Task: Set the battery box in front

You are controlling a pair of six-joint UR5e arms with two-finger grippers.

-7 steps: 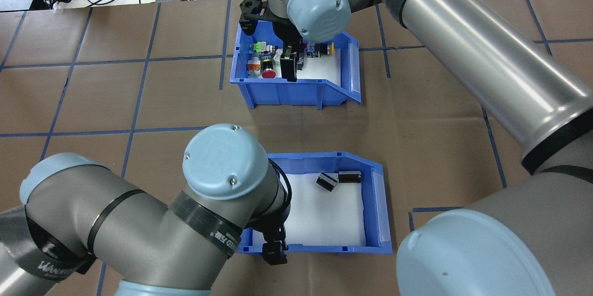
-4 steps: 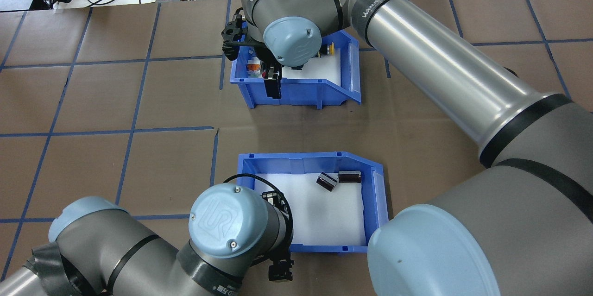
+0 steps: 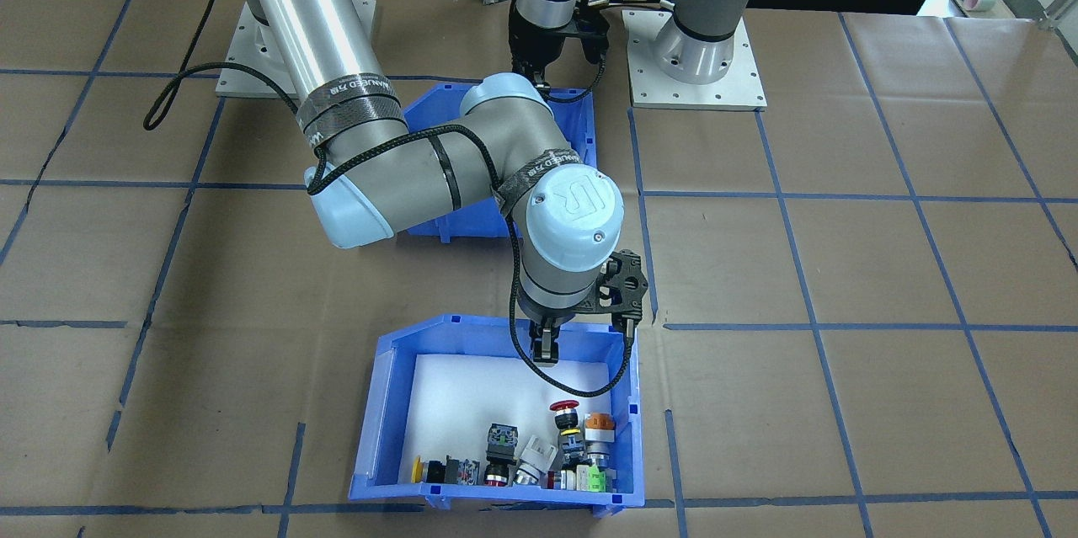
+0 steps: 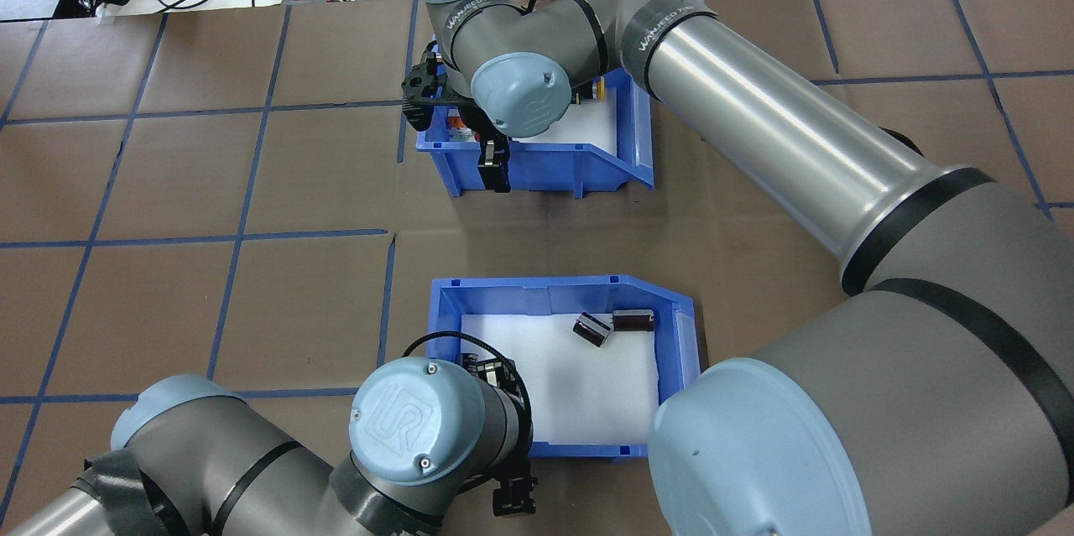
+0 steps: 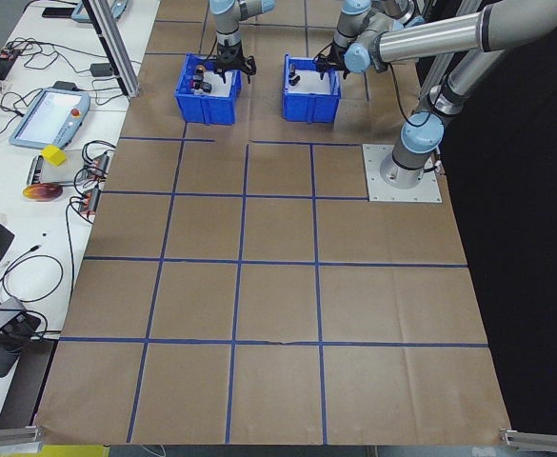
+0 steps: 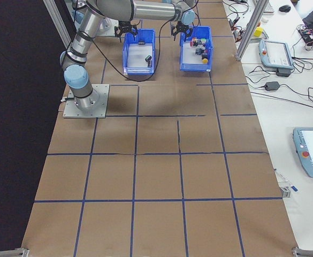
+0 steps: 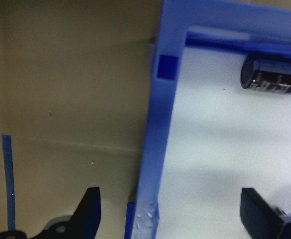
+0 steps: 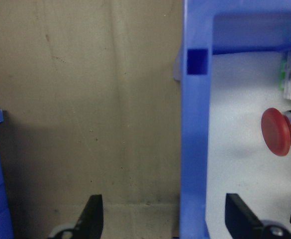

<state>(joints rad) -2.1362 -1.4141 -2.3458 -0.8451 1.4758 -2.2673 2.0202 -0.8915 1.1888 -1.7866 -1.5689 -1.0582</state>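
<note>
So in the last second both arms have been shifted. The right gripper (image 4: 493,163) has been pulled out of the middle of the switch bin (image 4: 545,165) and parked over its robot-side wall. The left gripper (image 4: 513,496) has been drawn back to the near wall of the battery box (image 4: 554,283). In the wrist views both are seen spread, one finger (image 7: 90,211) outside and one inside each blue wall, nothing pinched yet. It looks like both bins are about to be gripped by the rim and swapped. The battery box is sat on the robot's side of the table, the switch bin well apart beyond it. Two dark cells (image 4: 591,328) can be seen on its white foam liner (image 4: 587,402), a third half hidden by the wrist. A pile of coloured push-buttons (image 3: 539,458) is held in the other bin.
</note>
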